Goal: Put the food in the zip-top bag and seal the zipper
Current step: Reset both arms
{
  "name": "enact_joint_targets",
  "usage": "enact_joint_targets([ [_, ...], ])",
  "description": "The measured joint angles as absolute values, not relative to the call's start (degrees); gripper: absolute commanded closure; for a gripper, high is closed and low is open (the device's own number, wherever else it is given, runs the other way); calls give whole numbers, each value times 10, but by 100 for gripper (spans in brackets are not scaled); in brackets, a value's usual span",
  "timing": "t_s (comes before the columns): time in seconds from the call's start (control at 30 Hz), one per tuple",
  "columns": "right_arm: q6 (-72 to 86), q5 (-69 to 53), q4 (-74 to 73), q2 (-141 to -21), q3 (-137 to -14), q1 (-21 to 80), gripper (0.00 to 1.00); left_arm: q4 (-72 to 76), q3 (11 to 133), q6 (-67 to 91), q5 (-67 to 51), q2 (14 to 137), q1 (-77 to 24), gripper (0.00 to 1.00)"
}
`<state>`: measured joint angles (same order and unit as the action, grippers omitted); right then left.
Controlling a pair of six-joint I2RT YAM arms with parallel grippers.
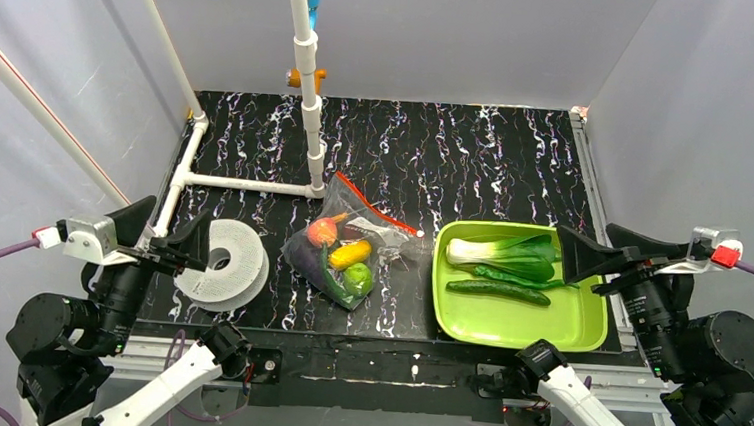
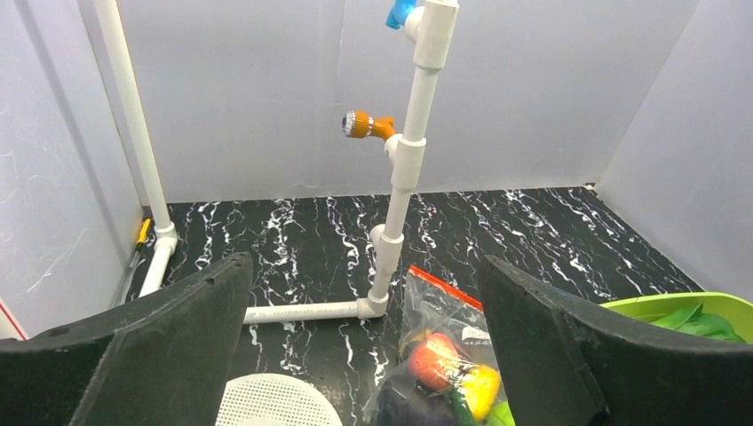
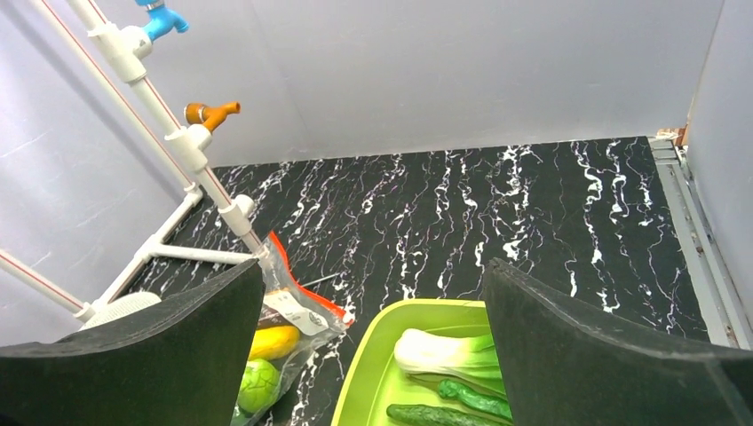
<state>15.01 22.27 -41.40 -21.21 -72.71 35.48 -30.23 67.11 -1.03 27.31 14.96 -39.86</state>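
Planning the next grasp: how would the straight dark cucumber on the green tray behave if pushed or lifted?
The straight cucumber is long and round, so a sideways push would probably roll it across the flat green tray. It looks like a rigid toy, so it likely stays straight when lifted by its middle.

Left arm [image 1: 123, 291], right arm [image 1: 657, 308] hover high — 2 sets of jaws spread wide.

One bag [image 1: 380, 229] — two cucumbers [image 1: 498, 291], one bok choy [image 1: 504, 252]

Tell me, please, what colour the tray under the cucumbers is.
Bright lime green; the tray shows best in the top view.
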Motion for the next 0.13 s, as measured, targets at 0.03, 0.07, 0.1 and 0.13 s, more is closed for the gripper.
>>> enact_joint_targets([
  [0.03,151,227,-413,-212,-727,355,2,-301,668,-9,273,149,-399,2],
  [0.07,152,229,-410,-211,-727,355,2,-300,665,-9,272,148,-399,2],
  [0.1,152,229,-406,-211,-727,355,2,-301,661,-8,271,147,-399,2],
  [0.13,151,228,-402,-210,-726,355,2,-301,658,-8,270,146,-399,2],
])
